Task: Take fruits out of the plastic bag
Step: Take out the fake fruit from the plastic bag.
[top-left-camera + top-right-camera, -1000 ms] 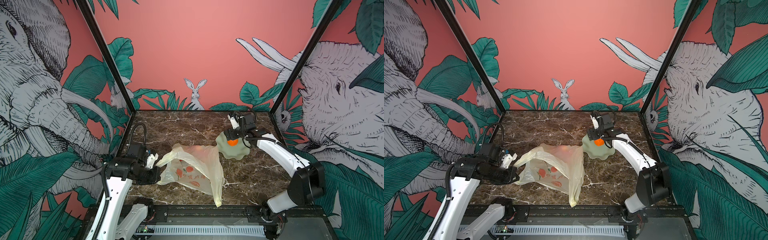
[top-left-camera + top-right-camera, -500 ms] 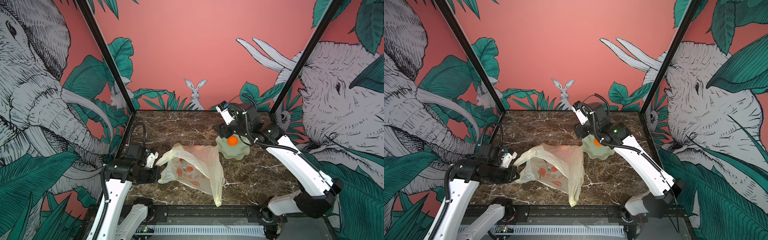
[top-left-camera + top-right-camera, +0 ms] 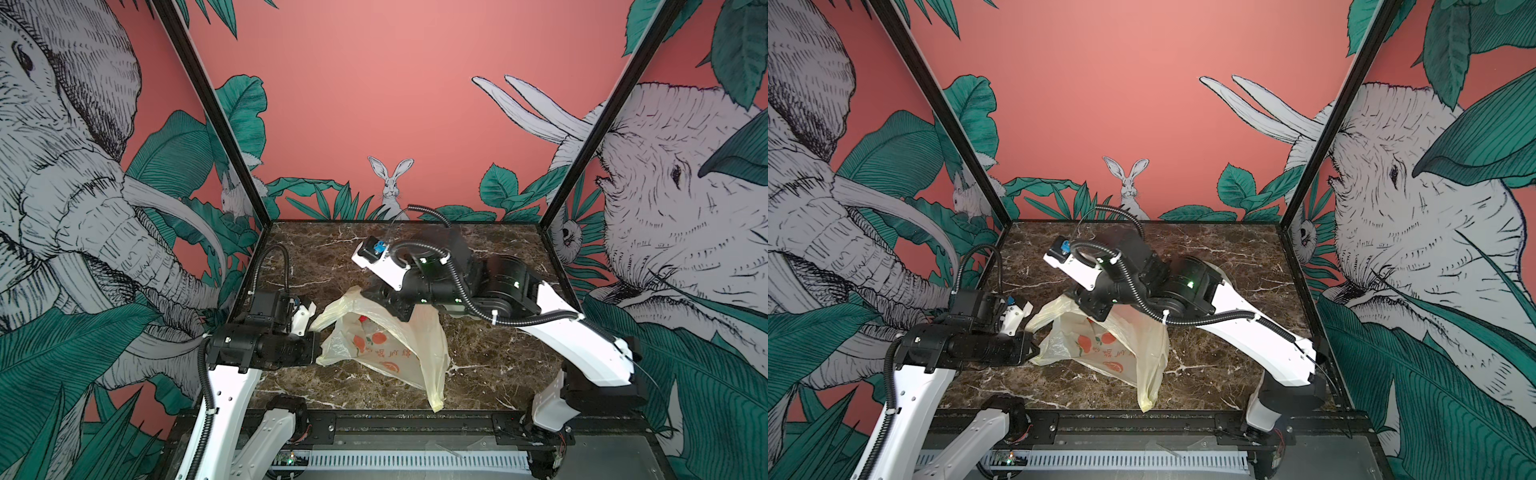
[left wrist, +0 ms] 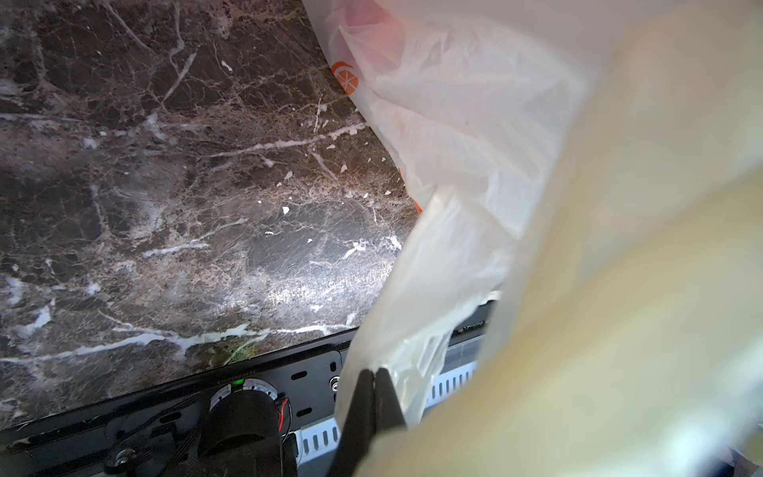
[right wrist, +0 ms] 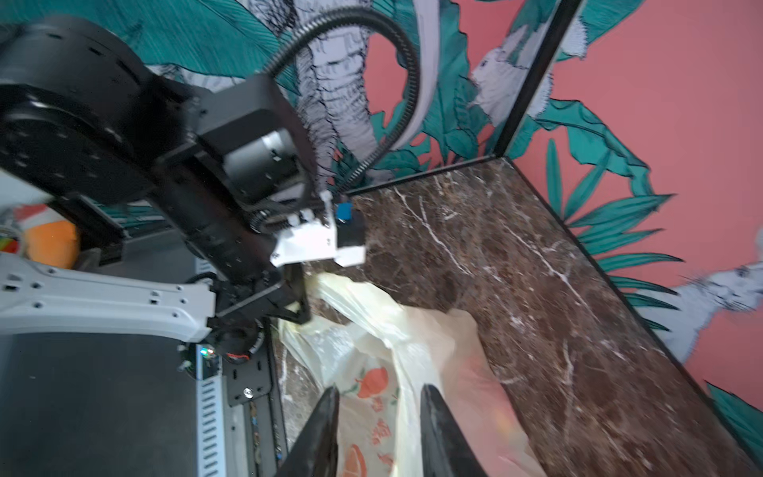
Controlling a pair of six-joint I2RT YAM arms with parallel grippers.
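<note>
One red fruit, prob. more, inside plastic bag; L gripper pinches bag edge; R gripper part-open, empty.

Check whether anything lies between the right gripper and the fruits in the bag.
Yes: the film of the plastic bag. The right gripper hangs above a crumpled fold of it, and the fruits show only as colour through it.

right tool: we see its fingers parted over the plastic bag
left tool: pinching the bag's rim
</note>
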